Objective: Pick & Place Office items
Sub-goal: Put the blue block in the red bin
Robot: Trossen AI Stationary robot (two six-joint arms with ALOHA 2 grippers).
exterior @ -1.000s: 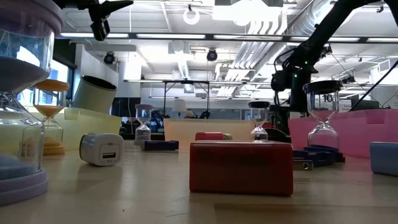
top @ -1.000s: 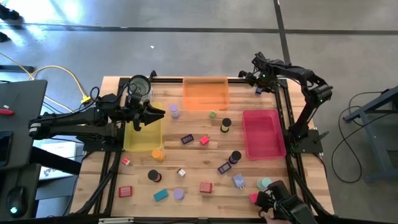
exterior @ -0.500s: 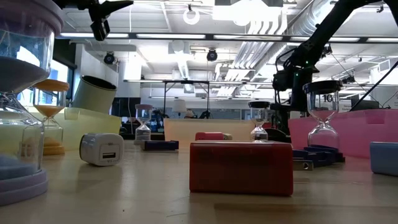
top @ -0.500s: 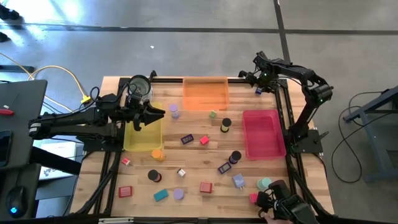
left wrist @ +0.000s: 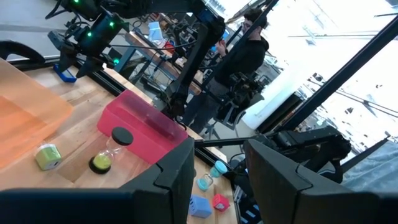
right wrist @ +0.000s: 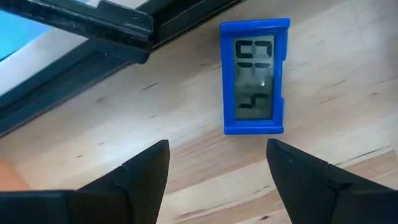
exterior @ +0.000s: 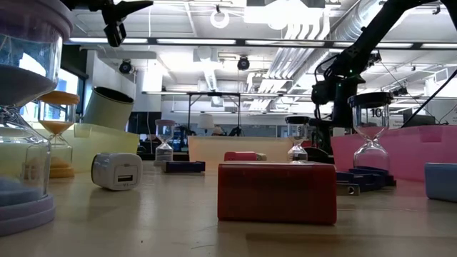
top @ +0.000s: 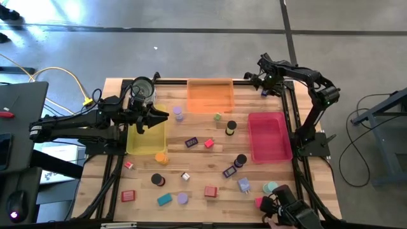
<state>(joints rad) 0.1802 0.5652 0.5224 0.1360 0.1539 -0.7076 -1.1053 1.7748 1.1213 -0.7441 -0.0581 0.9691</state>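
Small office items lie scattered on the wooden table (top: 203, 159): red, teal, dark-blue and lavender blocks and little hourglasses. A blue digital timer (right wrist: 255, 78) lies flat near the far right corner, and it also shows in the high view (top: 264, 93). My right gripper (right wrist: 217, 149) hovers above it, open and empty, fingers pointing down just beside the timer; in the high view my right gripper (top: 262, 81) is by the frame rail. My left gripper (top: 160, 116) is open and empty, raised over the yellow tray (top: 147, 143).
An orange tray (top: 210, 95) stands at the far middle, a pink tray (top: 268, 137) at the right, and a glass jar (top: 142, 89) at the far left. A black frame rail (right wrist: 93, 31) runs beside the timer. A red block (exterior: 277, 191) lies near the front edge.
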